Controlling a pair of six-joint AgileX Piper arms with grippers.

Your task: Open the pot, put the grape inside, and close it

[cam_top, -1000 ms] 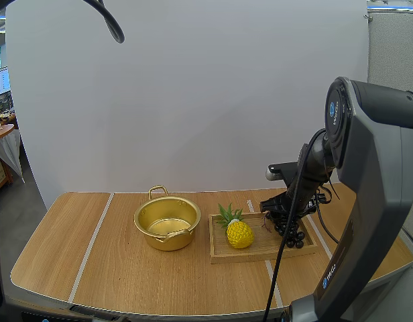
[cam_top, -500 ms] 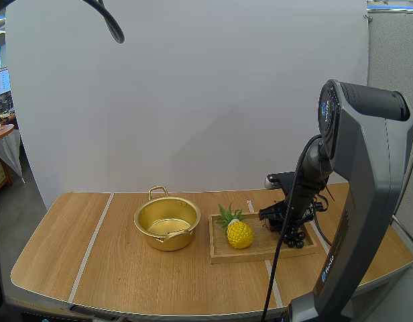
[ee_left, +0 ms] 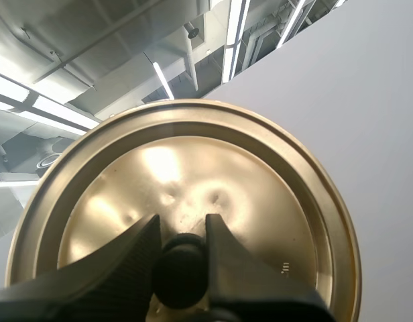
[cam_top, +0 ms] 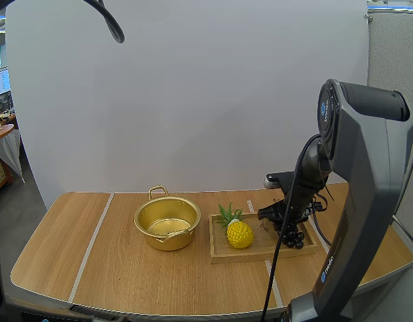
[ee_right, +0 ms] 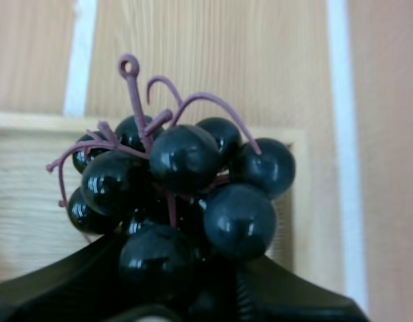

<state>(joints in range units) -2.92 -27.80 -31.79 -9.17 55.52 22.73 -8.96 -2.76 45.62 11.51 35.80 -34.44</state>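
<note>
Plain white backdrop [cam_top: 193, 100] behind wooden table [cam_top: 119, 268].

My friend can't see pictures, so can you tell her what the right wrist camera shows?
A bunch of shiny black grapes with thin purple stems is between the two closing black fingers of the right gripper. Beyond the grapes are a corner of the wooden tray and the wooden table with its pale stripes.

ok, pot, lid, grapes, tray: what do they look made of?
The pot looks like thin gold-toned metal, shiny inside. The lid: same brassy metal, with bright glints. The grapes: probably plastic, glossy black balls on moulded purple stems. The tray: pale wood, grain visible.
</note>
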